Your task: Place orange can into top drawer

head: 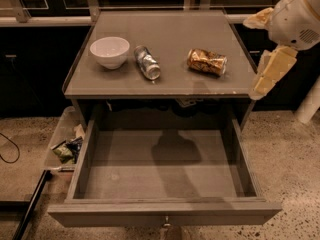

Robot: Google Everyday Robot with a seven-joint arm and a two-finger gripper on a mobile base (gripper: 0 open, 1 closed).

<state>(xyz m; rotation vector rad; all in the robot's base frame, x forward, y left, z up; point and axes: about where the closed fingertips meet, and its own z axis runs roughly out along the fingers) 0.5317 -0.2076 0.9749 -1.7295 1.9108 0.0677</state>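
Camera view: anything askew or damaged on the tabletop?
Yes. The dented orange-gold patterned can and the silver-grey metal can both lie on their sides on the grey table. The cream gripper hangs beside the table's right edge.

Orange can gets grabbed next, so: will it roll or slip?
Lying sideways on the table, the orange can would probably roll if nudged. Its dents suggest it is light and crushable. The claw hangs beside the table edge nearest the can.

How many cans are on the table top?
2. The orange can lies right of centre; the silver can lies beside the white bowl. None seems hidden. The gripper hangs right of the table.
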